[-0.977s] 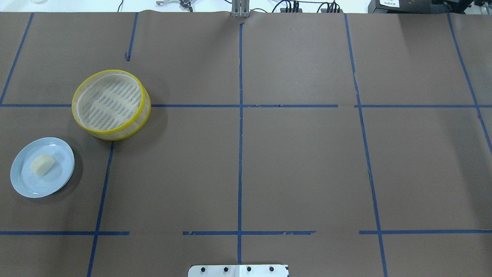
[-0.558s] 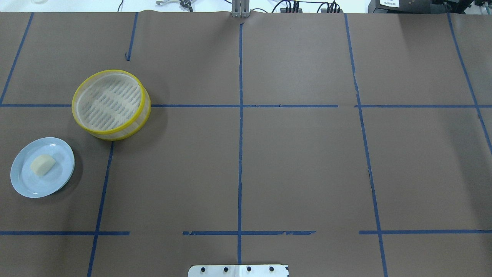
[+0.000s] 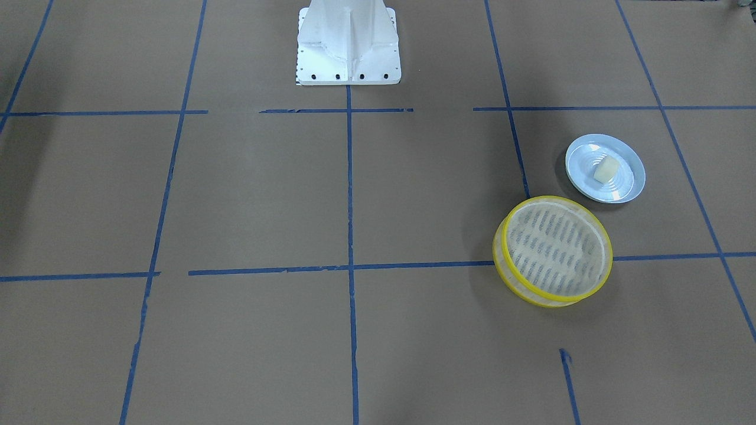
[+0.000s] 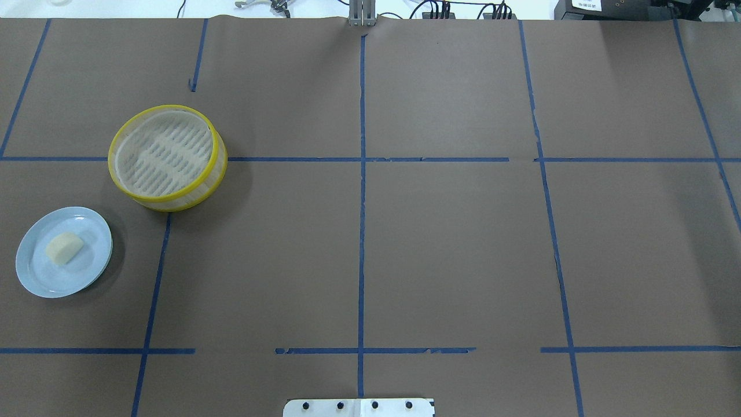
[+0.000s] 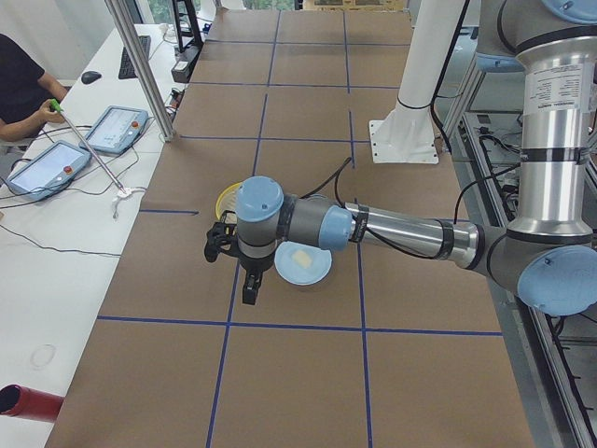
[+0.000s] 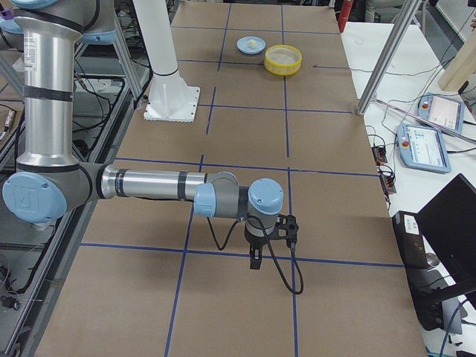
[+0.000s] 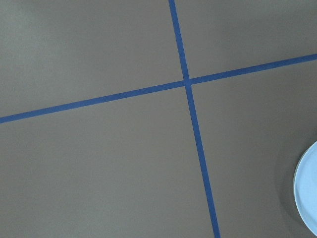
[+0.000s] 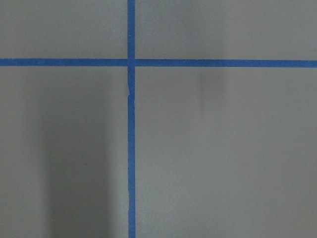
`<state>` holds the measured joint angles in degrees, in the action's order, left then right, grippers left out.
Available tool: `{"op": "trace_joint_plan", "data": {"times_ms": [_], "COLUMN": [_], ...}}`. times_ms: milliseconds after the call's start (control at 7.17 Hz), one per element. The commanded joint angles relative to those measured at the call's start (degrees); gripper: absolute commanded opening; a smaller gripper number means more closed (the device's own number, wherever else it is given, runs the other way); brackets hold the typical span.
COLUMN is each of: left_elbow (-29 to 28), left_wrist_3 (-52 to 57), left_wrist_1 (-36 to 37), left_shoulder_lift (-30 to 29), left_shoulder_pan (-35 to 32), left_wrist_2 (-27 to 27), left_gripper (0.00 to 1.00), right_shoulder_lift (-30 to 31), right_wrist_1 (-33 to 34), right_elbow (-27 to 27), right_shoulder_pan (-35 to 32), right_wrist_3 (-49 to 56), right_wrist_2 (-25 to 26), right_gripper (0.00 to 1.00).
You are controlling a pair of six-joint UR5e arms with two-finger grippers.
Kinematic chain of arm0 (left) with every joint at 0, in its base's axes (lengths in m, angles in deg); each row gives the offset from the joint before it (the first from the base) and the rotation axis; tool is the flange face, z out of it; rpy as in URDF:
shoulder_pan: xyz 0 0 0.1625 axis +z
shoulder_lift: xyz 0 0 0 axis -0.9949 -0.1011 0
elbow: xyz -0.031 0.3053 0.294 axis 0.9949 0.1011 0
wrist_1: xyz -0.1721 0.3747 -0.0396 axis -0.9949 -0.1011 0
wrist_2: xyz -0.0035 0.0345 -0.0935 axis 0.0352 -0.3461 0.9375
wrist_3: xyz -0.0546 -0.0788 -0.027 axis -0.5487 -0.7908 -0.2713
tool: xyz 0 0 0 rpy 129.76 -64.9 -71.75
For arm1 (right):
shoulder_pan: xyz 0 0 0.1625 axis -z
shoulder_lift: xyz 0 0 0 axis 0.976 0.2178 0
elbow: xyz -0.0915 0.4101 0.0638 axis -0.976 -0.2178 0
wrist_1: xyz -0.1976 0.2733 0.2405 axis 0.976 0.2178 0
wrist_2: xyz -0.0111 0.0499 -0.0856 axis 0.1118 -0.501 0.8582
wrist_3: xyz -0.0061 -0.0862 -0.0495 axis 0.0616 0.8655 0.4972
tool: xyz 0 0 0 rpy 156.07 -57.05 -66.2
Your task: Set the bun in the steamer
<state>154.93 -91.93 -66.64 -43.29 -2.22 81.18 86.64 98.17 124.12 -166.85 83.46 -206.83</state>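
Note:
The cream-white bun [image 4: 64, 248] lies on a light-blue plate [image 4: 35, 284] at the table's left edge; it also shows in the front view [image 3: 606, 170]. The yellow-rimmed steamer [image 4: 191, 197] stands empty just beyond the plate, also in the front view [image 3: 555, 298]. My left gripper [image 5: 249, 295] shows only in the left side view, hanging above the table close to the plate [image 5: 315, 273]; I cannot tell if it is open. My right gripper [image 6: 255, 260] shows only in the right side view, far from the steamer [image 6: 283, 59]; I cannot tell its state.
Brown paper with blue tape lines covers the table [image 4: 451, 243]. A white post's foot stands at the table's near middle. The left wrist view catches the plate's rim [image 7: 309, 193]. Operators' tablets [image 5: 47, 163] lie on the white side bench.

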Motion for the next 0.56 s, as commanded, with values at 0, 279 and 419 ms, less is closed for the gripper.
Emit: {"op": "trace_joint_plan", "data": {"times_ms": [0,279,419], "left_elbow": [4.6,7.6,9.1], "left_wrist_3": [-10.6,-11.3,-14.1], "left_wrist_1": [-1.9,-1.9,-2.0], "left_shoulder_lift": [0.4,2.4,3.5], "left_shoulder_pan": [8.2,12.7,15.7], "left_wrist_2": [-1.9,-1.9,-1.9], "left_gripper": [1.00,1.00,1.00], "right_shoulder_lift": [0.0,0.0,0.0], "right_wrist_1": [0.0,0.0,0.0], "right_elbow": [0.0,0.0,0.0], "right_shoulder_pan": [0.0,0.0,0.0], "right_wrist_3": [0.0,0.0,0.0], "right_wrist_2": [0.0,0.0,0.0], "right_gripper": [1.00,1.00,1.00]}}
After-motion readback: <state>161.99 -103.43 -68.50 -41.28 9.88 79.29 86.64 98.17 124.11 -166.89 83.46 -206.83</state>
